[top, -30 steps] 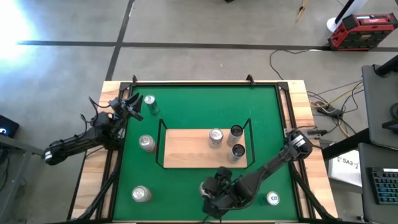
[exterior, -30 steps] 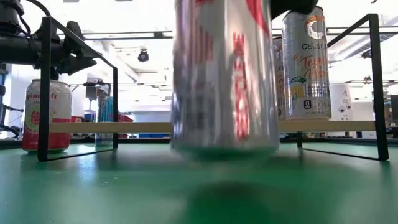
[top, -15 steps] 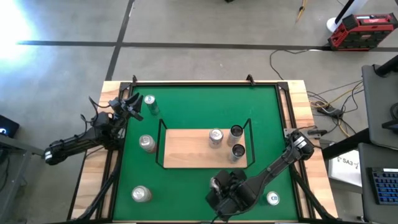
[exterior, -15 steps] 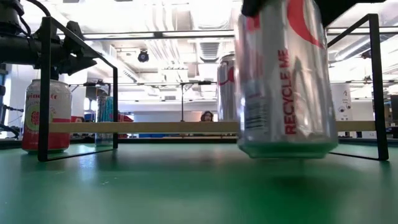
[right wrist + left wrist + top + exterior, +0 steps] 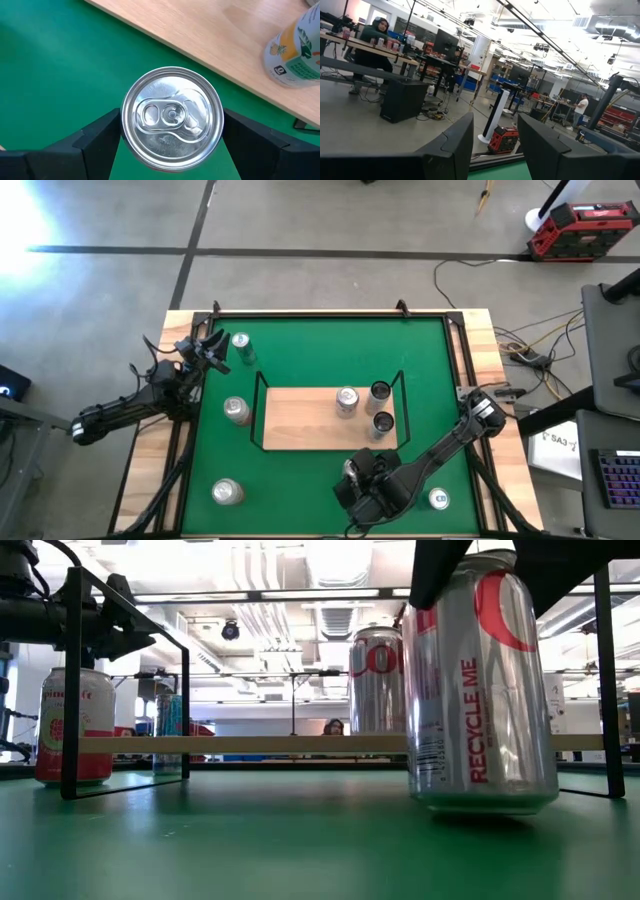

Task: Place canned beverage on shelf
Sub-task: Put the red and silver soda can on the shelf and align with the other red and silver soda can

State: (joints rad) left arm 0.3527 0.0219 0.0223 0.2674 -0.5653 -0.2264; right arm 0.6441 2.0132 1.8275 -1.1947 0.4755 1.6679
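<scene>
My right gripper (image 5: 353,474) is shut on a silver and red can (image 5: 172,117) over the green felt, just in front of the shelf's near edge. The can is large at the right of the low view (image 5: 482,690). The shelf (image 5: 300,425) is a light-wood board with a black wire rail. Three cans stand on its right part: one silver (image 5: 346,400) and two dark-topped (image 5: 380,391) (image 5: 382,423). My left gripper (image 5: 213,350) is open and empty at the table's far left, also seen in its wrist view (image 5: 495,145). My right gripper pinches the can between its two fingers (image 5: 97,137) on opposite sides of the upper wall (image 5: 124,125), just under the top rim. The fingers come from above, pointing down. The can is upright; whether its base (image 5: 485,805) touches the felt, I cannot tell.
Loose cans stand on the felt: one at the far left (image 5: 240,343), one left of the shelf (image 5: 236,410), one near left (image 5: 227,492), one near right (image 5: 438,499). The shelf's left half is bare wood. A black frame (image 5: 310,313) edges the table.
My right gripper has carried the can toward the table's right edge and a little toward the shelf, then lowered it close to the felt. The can has stayed upright in the hold.
</scene>
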